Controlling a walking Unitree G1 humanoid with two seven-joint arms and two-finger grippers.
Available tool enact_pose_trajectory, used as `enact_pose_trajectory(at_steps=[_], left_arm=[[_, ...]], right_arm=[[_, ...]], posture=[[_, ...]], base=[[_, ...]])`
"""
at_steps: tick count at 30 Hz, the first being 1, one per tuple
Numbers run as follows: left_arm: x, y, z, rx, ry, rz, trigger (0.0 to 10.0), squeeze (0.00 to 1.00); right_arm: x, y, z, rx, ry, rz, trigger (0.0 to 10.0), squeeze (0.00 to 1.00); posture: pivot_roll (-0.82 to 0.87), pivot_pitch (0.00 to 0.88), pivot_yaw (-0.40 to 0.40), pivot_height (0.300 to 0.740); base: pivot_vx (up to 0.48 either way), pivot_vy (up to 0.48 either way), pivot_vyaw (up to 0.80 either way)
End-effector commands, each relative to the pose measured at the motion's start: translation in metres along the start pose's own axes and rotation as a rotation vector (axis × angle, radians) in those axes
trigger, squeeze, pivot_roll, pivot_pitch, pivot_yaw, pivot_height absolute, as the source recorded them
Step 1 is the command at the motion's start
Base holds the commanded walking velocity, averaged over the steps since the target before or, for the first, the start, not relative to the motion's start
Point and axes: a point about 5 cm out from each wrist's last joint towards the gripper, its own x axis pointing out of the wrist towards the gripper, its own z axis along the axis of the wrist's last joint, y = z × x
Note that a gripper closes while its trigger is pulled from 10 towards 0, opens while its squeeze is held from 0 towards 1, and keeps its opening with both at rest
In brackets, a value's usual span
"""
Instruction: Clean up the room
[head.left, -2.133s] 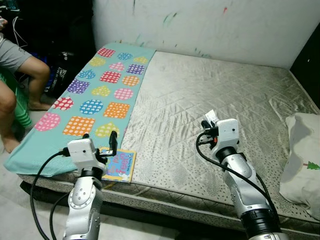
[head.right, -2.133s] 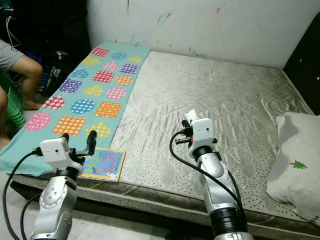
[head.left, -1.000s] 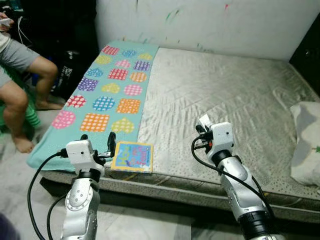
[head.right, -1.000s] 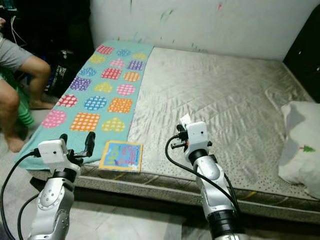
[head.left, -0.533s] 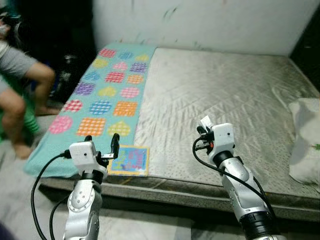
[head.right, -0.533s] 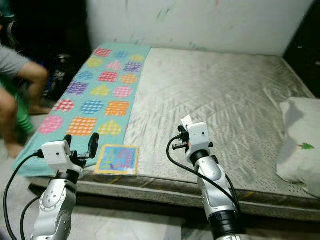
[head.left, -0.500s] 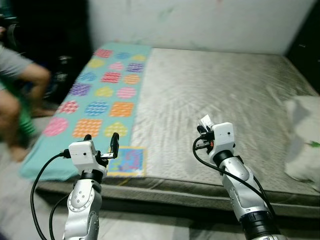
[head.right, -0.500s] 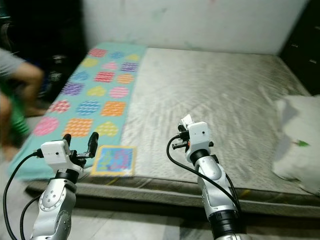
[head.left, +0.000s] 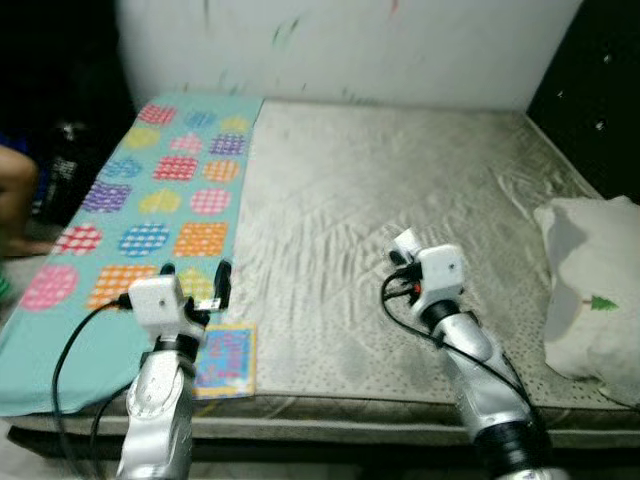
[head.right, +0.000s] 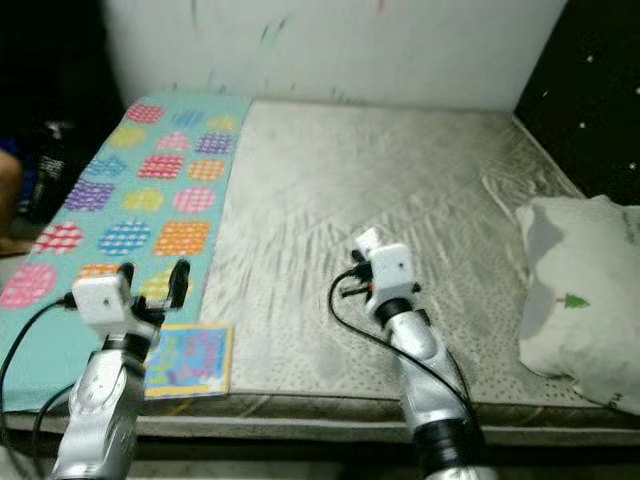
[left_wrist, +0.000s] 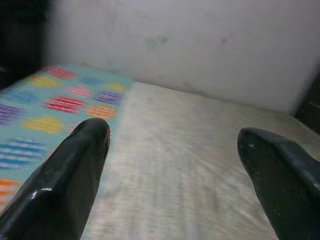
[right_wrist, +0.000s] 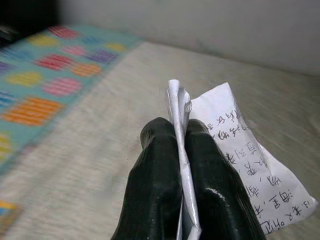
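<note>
Mattress (head.left: 400, 190) takes up most of the room, with a teal patterned blanket (head.left: 150, 200) along its left side and a picture book (head.left: 226, 360) at the near edge. Right gripper (right_wrist: 179, 135) is pinched tight on a scrap of paper (right_wrist: 240, 150), probably litter, held above the bed, while the left gripper (left_wrist: 170, 145) hangs spread wide and empty by the book.

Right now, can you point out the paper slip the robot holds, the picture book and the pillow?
paper slip (right_wrist: 235, 145), right wrist view, on its written face.
picture book (head.left: 226, 361), left eye view, on its cover.
pillow (head.right: 575, 300), right eye view, on its front.
</note>
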Motion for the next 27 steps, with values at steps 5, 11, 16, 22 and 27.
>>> enact_pose_trajectory(at_steps=[5, 11, 16, 22, 27], left_arm=[[-0.004, 0.019, -0.003, 0.032, 0.026, 0.074, 10.0, 0.00], [-0.004, 0.026, 0.003, 0.042, -0.003, 0.131, 10.0, 0.00], [-0.017, 0.038, 0.005, 0.049, -0.034, 0.236, 10.0, 0.00], [-0.028, 0.040, -0.002, 0.050, -0.022, 0.277, 10.0, 0.00], [-0.016, 0.033, -0.001, 0.054, -0.008, 0.211, 10.0, 0.00]], right_arm=[[0.005, 0.009, 0.006, 0.006, -0.024, 0.026, 10.0, 0.00], [0.013, 0.012, 0.009, -0.010, -0.020, 0.068, 10.0, 0.00], [0.024, 0.021, 0.013, -0.052, 0.000, 0.170, 10.0, 0.00], [0.031, 0.026, 0.015, -0.065, 0.005, 0.204, 10.0, 0.00], [0.029, 0.026, 0.013, -0.038, -0.012, 0.161, 10.0, 0.00]], posture=[[0.06, 0.018, -0.028, 0.740], [0.11, 0.003, -0.100, 0.740], [0.15, 0.001, -0.185, 0.740], [0.17, 0.000, -0.184, 0.740], [0.12, 0.000, -0.107, 0.740]], base=[[0.000, 0.000, 0.00], [0.000, 0.000, 0.00], [0.000, 0.000, 0.00], [0.000, 0.000, 0.00], [0.000, 0.000, 0.00]])
